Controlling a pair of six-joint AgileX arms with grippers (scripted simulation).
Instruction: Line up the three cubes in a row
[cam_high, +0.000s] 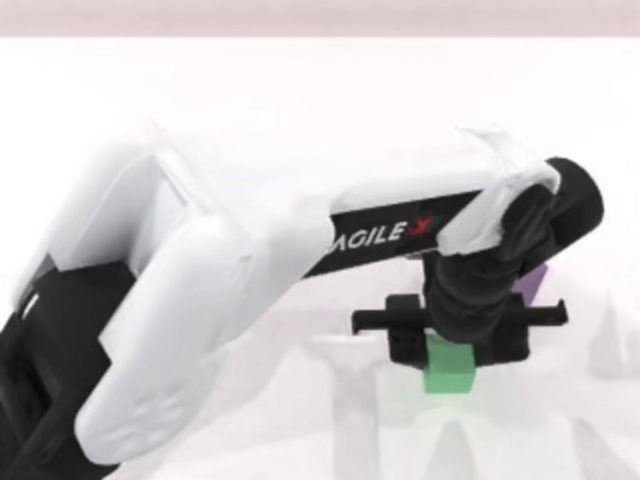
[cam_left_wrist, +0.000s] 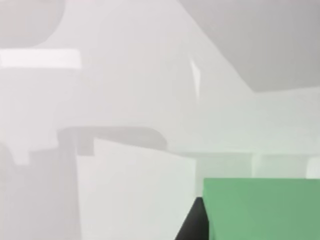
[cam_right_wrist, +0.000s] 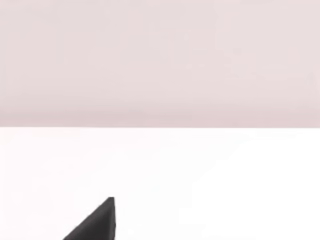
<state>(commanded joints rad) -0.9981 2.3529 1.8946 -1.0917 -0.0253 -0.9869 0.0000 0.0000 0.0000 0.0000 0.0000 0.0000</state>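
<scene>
Nearest the overhead camera, the large white shell of the left AgileX arm (cam_high: 170, 330) fills the left half of the top view and reaches across to the right of centre, its black link bearing the printed brand name. This arm hides much of the white table (cam_high: 300, 100) beneath it. At its far end the black left gripper (cam_high: 450, 345) points down over the small matte green cube (cam_high: 447, 366), which sits right of centre toward the near edge. The gripper's body covers the cube's upper part, so whether the fingers close on the cube or merely straddle it cannot be told. A sliver of a matte purple cube (cam_high: 535, 285) shows just behind the wrist, on the right side; the wrist blocks most of it, and its shade and size cannot be judged. Only these two cubes can be made out.

Left wrist view: the green cube (cam_left_wrist: 260, 210) occupies the near corner of the frame, very close to the lens, with a dark part of the gripper touching its edge. Pale, washed-out surfaces fill the remainder, and no other cube can be identified.

Right wrist view: only bare white table surface (cam_right_wrist: 200, 175) below a pinkish background, plus a dark triangular tip (cam_right_wrist: 97, 222), presumably part of the right gripper, whose opening cannot be told. The right arm does not appear in the top view.
</scene>
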